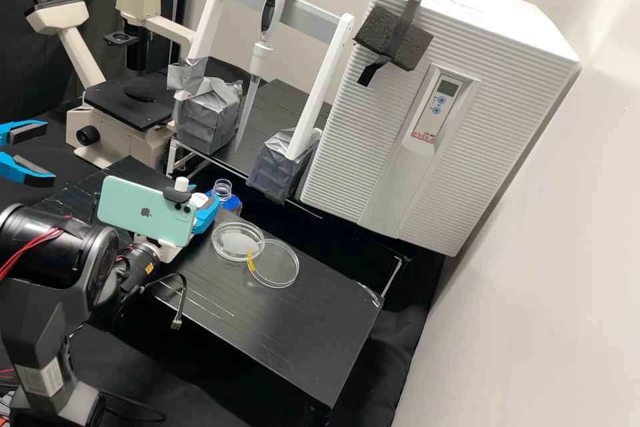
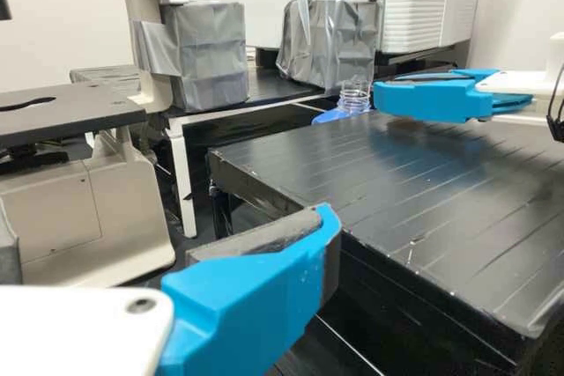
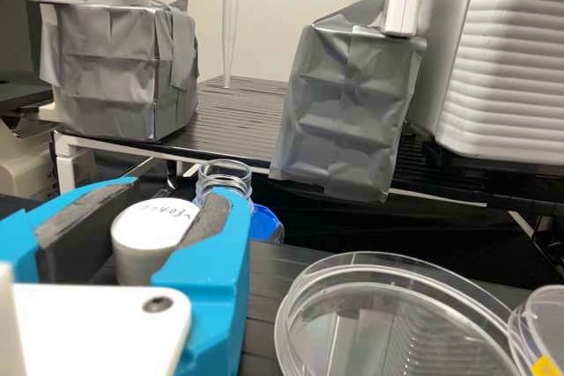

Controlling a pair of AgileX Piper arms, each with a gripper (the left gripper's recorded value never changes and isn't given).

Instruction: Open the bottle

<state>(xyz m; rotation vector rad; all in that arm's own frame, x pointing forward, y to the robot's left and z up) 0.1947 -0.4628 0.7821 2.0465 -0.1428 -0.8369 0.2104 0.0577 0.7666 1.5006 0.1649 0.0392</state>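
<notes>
The bench is black, and on it stands a raised black platform point(image 1: 300, 327) with fine grooves along its top. Behind it another black shelf carries a white stand point(image 1: 267, 7). The two feet of the stand are wrapped in grey tape, and a pipette point(image 1: 257, 60) hangs from its bar. A microscope point(image 1: 107, 100) stands at the left of the stand. At the right is a big white ribbed machine point(image 1: 433, 113) with a dark foam block point(image 1: 393, 37) strapped near its top. The wall is pale, and black cloth hangs behind the microscope.

On the platform two clear dishes point(image 1: 237, 240) lie touching each other, one with a yellow mark at its rim. The bottle point(image 1: 224, 188) stands upright at the far edge of the platform, just beyond the dishes, with its neck open. The right gripper point(image 3: 157, 217) is just beside the bottle and is clamped on a white cap point(image 3: 150, 235). The left gripper point(image 1: 48, 152) is well apart, off the platform near the microscope, and its fingers are spread with nothing between them.

In the high view a green phone point(image 1: 147, 210) on the right arm covers most of the right gripper. Blue shows at the base of the bottle, but I cannot tell whether it is liquid or label. The left arm is cut off by the edge of the high view
</notes>
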